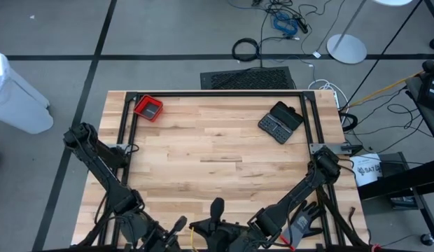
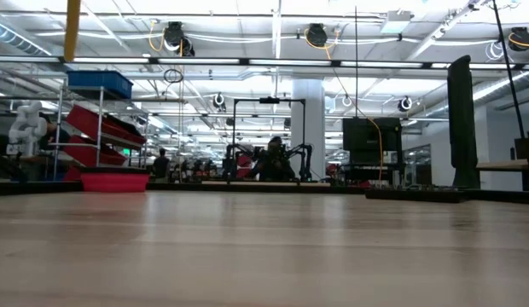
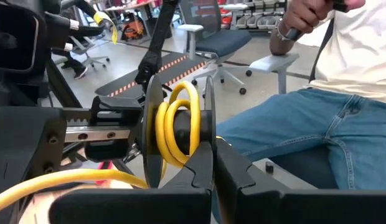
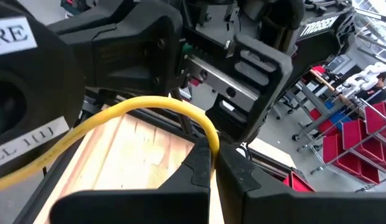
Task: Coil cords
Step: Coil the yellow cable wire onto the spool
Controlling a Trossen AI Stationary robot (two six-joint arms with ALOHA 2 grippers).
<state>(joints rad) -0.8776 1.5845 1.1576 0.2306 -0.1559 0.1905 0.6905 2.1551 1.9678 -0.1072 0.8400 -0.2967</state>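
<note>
Down at the near edge of the wooden surface (image 1: 217,150), both arms are folded in close, side by side. Left claw (image 3: 211,163) has its fingers pressed together on the yellow cord (image 3: 174,124), which is wound in a few loops around a dark spool-like part just ahead of the fingertips, with a loose length trailing away to one side. Right claw (image 4: 215,163) is likewise clamped shut on a yellow cord (image 4: 137,112) that arches away from its tips over the wood, in front of the other arm's dark housing. Whether these are two ends of one cord cannot be told, and no black cord can be made out. Just beside the right forearm, at the surface's near right corner, lies a grey-black glove (image 1: 303,222). Farther out, well apart from both claws, a black case (image 1: 280,122) lies open toward the far right, and a small red tray (image 1: 148,108) rests at the far left corner. Beyond the far edge, on the floor, are a dark mat (image 1: 248,78), a ring of black cable (image 1: 246,49) and a blue cable bundle (image 1: 283,22). Past the left claw, a seated person in jeans (image 3: 317,134) shows in the room.
</note>
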